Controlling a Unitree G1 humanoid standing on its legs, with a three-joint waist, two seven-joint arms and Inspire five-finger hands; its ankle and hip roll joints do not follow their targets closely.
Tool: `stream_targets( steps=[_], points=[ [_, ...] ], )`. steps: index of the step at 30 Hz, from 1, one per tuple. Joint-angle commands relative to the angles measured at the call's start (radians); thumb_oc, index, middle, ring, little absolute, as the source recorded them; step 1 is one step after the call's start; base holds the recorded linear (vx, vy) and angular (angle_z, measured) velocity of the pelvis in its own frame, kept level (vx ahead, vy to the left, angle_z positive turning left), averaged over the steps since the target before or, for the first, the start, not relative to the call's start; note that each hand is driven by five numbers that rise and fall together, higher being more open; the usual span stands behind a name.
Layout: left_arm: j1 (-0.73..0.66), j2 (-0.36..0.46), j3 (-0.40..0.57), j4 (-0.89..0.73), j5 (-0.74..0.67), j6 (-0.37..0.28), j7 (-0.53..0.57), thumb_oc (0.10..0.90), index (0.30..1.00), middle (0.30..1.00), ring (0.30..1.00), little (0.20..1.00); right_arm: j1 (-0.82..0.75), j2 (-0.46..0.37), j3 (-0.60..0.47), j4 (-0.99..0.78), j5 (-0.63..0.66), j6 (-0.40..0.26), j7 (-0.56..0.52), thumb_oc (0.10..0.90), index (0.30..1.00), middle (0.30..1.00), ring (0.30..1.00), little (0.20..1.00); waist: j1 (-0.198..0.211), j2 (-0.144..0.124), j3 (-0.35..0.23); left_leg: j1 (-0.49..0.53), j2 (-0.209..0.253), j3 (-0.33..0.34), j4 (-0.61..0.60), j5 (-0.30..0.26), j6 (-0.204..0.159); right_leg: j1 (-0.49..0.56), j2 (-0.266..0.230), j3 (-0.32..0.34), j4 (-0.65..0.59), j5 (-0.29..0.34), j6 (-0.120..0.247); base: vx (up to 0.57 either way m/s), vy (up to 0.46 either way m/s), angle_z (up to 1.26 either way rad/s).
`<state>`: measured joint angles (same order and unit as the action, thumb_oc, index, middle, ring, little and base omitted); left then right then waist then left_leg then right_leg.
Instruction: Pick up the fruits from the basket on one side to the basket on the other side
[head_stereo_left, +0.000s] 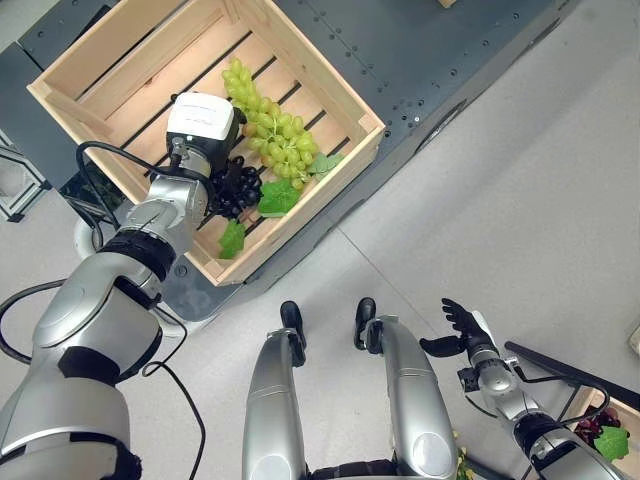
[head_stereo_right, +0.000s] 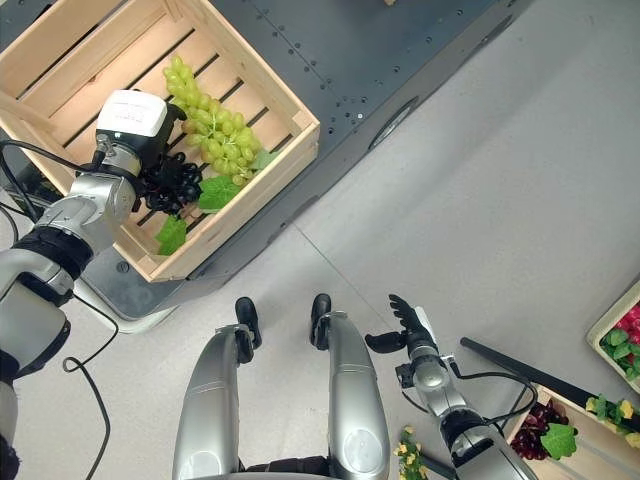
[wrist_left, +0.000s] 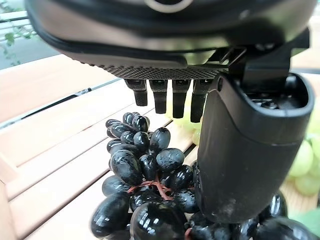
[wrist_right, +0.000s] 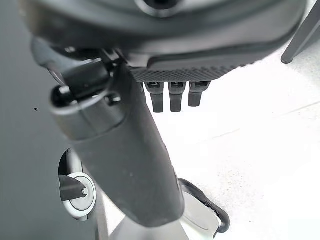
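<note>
Green grapes (head_stereo_left: 272, 128) lie beside dark grapes (wrist_left: 150, 175) under left hand (wrist_left: 250, 150).

Glossy black grapes (wrist_left: 150, 175), bare-wood crate (head_stereo_left: 300, 60)

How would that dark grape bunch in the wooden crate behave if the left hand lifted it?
The dark grape bunch would probably sag, since its grapes hang on thin stems. Their glossy round skins look slippery and bruisable. The left hand hangs above it with straight fingers.

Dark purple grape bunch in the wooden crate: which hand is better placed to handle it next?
Left. The left hand hangs directly over the dark purple grape bunch in the slatted wooden crate, fingers extended above it. The right hand is open over the floor, far from the crate.
</note>
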<state>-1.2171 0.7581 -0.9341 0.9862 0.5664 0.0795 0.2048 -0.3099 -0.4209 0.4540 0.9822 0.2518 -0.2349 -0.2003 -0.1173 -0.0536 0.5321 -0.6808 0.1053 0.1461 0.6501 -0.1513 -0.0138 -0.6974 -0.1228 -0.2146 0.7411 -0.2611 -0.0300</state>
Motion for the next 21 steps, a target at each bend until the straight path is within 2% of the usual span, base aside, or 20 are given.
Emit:
stream_targets(
  steps=[1, 3, 5, 6, 7, 11, 14, 16, 17, 18, 21],
  points=[
    [-0.071, 0.086, -0.039, 0.021, 0.135, 0.051, -0.13, 0.8, 0.9, 0.9, 0.9, 0.9, 0.03, -0.073, 0.011, -0.011, 0.052, -0.035, -0.007, 0.8, 0.9, 0.9, 0.9, 0.9, 0.003, -0.002, -0.012, 0.015, -0.017, 0.093, -0.032, -0.012, 0.07, 0.023, 0.02, 0.025, -0.149, 0.139, 0.026, 0.0, 0.0, 0.0],
    [-0.071, 0.099, -0.05, 0.0, 0.189, 0.077, -0.218, 0.8, 0.9, 0.9, 0.9, 0.9, 0.032, -0.075, 0.007, -0.015, 0.047, -0.029, -0.005, 0.8, 0.9, 0.9, 0.9, 0.9, 0.004, 0.0, -0.012, 0.011, -0.018, 0.093, -0.036, -0.01, 0.07, 0.018, 0.019, 0.024, -0.152, 0.142, 0.028, 0.0, 0.0, 0.0],
    [-0.07, 0.112, -0.056, -0.012, 0.182, 0.094, -0.284, 0.8, 0.9, 0.9, 0.9, 0.9, 0.036, -0.078, 0.006, -0.018, 0.047, -0.027, -0.005, 0.8, 0.9, 0.9, 0.9, 0.9, 0.005, 0.002, -0.012, 0.01, -0.018, 0.092, -0.039, -0.009, 0.071, 0.016, 0.018, 0.023, -0.155, 0.144, 0.03, 0.0, 0.0, 0.0],
    [-0.071, 0.12, -0.058, -0.023, 0.161, 0.116, -0.328, 0.8, 0.9, 0.9, 0.9, 0.9, 0.04, -0.08, 0.003, -0.018, 0.049, -0.028, -0.004, 0.8, 0.9, 0.9, 0.9, 0.9, 0.006, 0.003, -0.012, 0.011, -0.019, 0.093, -0.042, -0.009, 0.071, 0.017, 0.017, 0.022, -0.157, 0.144, 0.031, 0.0, 0.0, 0.0],
    [-0.068, 0.123, -0.054, -0.037, 0.121, 0.171, -0.375, 0.8, 0.9, 0.9, 0.9, 0.9, 0.042, -0.08, 0.001, -0.017, 0.051, -0.028, -0.005, 0.8, 0.9, 0.9, 0.9, 0.9, 0.007, 0.007, -0.012, 0.011, -0.021, 0.092, -0.045, -0.007, 0.071, 0.016, 0.016, 0.021, -0.157, 0.145, 0.032, 0.0, 0.0, 0.0],
    [-0.04, 0.124, 0.024, -0.048, -0.073, 0.306, -0.359, 0.8, 0.9, 0.9, 0.9, 0.9, 0.06, -0.072, -0.011, -0.032, 0.057, -0.024, -0.007, 0.8, 0.9, 0.9, 0.9, 0.9, 0.017, 0.013, -0.012, 0.021, -0.027, 0.087, -0.056, -0.004, 0.074, 0.025, 0.013, 0.016, -0.157, 0.142, 0.033, 0.0, -0.01, 0.0],
    [-0.012, 0.122, 0.085, -0.029, -0.143, 0.323, -0.365, 0.8, 0.9, 0.9, 0.9, 0.9, 0.07, -0.063, -0.021, -0.05, 0.054, -0.017, -0.012, 0.8, 0.9, 0.9, 0.9, 0.9, 0.023, 0.013, -0.012, 0.023, -0.031, 0.081, -0.061, 0.0, 0.073, 0.03, 0.014, 0.014, -0.16, 0.143, 0.034, -0.01, -0.021, 0.0],
    [0.023, 0.118, 0.131, -0.009, -0.166, 0.296, -0.396, 0.8, 0.9, 0.9, 0.9, 0.9, 0.076, -0.054, -0.026, -0.064, 0.054, -0.012, -0.018, 0.8, 0.9, 0.9, 0.9, 0.9, 0.028, 0.012, -0.012, 0.029, -0.038, 0.077, -0.074, 0.008, 0.072, 0.038, 0.015, 0.008, -0.169, 0.145, 0.035, -0.01, -0.048, 0.03],
    [0.051, 0.115, 0.155, -0.004, -0.205, 0.23, -0.373, 0.8, 0.9, 0.9, 0.9, 0.9, 0.076, -0.05, -0.025, -0.072, 0.052, -0.003, -0.022, 0.8, 0.9, 0.9, 0.9, 0.9, 0.032, 0.014, -0.012, 0.034, -0.041, 0.074, -0.082, 0.012, 0.071, 0.045, 0.016, 0.006, -0.176, 0.145, 0.033, 0.0, -0.041, 0.05],
    [0.065, 0.115, 0.172, -0.016, -0.241, 0.194, -0.322, 0.8, 0.9, 0.9, 0.9, 0.9, 0.077, -0.048, -0.026, -0.082, 0.05, 0.008, -0.026, 0.8, 0.9, 0.9, 0.9, 0.9, 0.033, 0.015, -0.012, 0.039, -0.042, 0.073, -0.088, 0.014, 0.071, 0.049, 0.016, 0.006, -0.177, 0.144, 0.032, 0.0, -0.023, 0.06],
    [0.076, 0.126, 0.205, -0.042, -0.331, 0.118, -0.244, 0.8, 0.9, 0.9, 0.9, 0.9, 0.087, -0.045, -0.031, -0.087, 0.043, 0.009, -0.034, 0.8, 0.9, 0.9, 0.9, 0.9, 0.036, 0.017, -0.012, 0.049, -0.04, 0.075, -0.094, 0.014, 0.073, 0.054, 0.014, 0.006, -0.177, 0.141, 0.032, 0.0, -0.003, 0.04]
  ],
)
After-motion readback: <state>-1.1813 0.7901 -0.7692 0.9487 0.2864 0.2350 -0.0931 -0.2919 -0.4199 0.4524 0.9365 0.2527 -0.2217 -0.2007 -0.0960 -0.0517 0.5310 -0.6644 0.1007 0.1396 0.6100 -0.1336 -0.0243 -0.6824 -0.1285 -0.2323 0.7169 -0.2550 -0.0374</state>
